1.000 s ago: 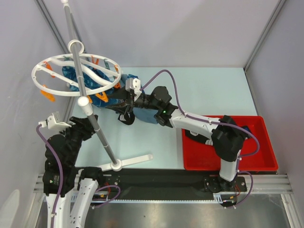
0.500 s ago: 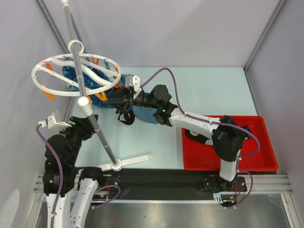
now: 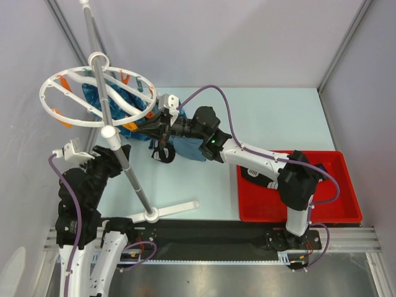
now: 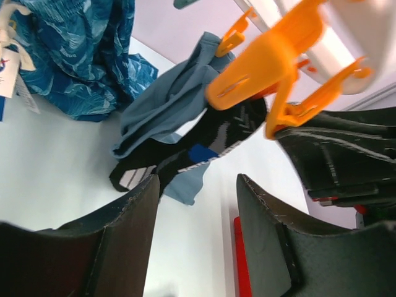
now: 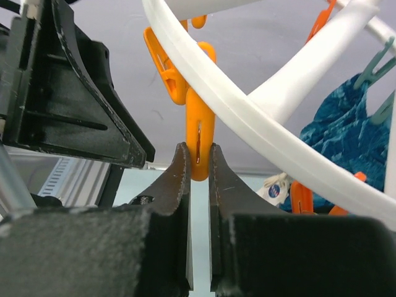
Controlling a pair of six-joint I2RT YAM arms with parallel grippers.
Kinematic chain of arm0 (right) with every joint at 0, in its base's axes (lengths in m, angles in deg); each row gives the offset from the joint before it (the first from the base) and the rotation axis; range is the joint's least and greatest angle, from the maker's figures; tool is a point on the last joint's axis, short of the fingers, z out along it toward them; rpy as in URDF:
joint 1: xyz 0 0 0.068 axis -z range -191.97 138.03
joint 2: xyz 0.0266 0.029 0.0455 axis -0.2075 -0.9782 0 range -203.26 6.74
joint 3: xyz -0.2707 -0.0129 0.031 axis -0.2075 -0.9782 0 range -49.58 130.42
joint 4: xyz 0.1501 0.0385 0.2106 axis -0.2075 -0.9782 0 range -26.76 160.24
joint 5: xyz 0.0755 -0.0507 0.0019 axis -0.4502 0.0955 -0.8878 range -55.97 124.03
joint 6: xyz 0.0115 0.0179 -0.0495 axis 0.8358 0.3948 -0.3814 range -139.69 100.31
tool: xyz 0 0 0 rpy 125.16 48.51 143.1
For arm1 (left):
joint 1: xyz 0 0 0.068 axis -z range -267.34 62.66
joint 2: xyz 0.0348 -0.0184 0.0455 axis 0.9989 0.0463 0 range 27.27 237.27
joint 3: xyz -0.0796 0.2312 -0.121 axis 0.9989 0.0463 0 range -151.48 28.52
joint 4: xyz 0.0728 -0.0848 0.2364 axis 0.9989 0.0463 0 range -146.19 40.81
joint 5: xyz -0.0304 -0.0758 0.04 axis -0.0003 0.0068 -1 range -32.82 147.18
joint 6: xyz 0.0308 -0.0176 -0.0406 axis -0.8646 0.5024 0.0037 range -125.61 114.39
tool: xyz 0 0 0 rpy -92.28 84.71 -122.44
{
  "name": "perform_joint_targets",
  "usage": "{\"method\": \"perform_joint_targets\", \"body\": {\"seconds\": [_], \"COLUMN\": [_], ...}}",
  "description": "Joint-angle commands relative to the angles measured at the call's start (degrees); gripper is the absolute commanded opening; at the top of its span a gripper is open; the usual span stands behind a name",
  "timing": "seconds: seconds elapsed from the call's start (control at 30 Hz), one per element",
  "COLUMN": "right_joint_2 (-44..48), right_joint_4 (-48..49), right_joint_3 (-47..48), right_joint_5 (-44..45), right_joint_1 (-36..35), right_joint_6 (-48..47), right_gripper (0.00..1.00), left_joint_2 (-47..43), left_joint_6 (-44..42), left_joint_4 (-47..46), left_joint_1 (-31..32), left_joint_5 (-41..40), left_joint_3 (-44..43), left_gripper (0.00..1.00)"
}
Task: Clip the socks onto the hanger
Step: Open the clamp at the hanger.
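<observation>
The left gripper [image 4: 197, 185] holds its dark fingers [image 4: 124, 235] apart, empty. Beyond them, a black fabric sock with white stripes [image 4: 213, 139] hangs under an orange plastic clip [image 4: 266, 68], against a grey-blue cloth [image 4: 173, 99] above the pale worktop [image 4: 55, 179].

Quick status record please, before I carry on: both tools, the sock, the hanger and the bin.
right tool: shut on an orange plastic clip that hangs from the white round plastic hanger ring
left tool: open, holding nothing
black striped fabric sock: draped beside a grey-blue cloth under the hanger; cannot tell whether it is clipped
red plastic bin: on the table's right side
</observation>
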Motion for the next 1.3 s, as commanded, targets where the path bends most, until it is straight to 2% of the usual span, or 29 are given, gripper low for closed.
{"method": "perform_joint_targets", "body": {"seconds": [0.0,0.27,0.47,0.83,1.1,1.27], "right_joint_2": [3.6,4.6,3.7,4.6,4.9,5.6], "right_joint_4": [-6.0,-24.7,-31.1,-29.6,-28.3,-28.1], "right_joint_3": [3.4,12.2,16.2,13.3,12.1,11.4], "right_joint_5": [2.5,6.5,7.4,6.7,5.3,4.4], "right_joint_1": [-0.2,-0.4,0.0,1.2,2.1,2.1], "right_joint_6": [-1.3,-3.2,-4.7,-4.2,-2.3,-1.7], "right_gripper": [0.00,0.00,0.00,0.00,0.00,0.00], "left_joint_2": [2.1,4.8,6.9,6.3,8.0,9.9], "left_joint_6": [1.1,4.8,10.6,14.8,18.4,17.5], "left_joint_4": [-3.3,-7.3,-10.5,-16.0,-23.5,-24.9], "left_joint_1": [0.3,0.3,0.3,0.2,0.3,0.3], "left_joint_5": [3.2,6.0,7.2,7.6,10.6,11.4], "left_joint_3": [-2.8,-3.5,-3.6,-3.6,-0.7,-0.5], "left_gripper": [0.58,0.58,0.49,0.50,0.57,0.60]}}
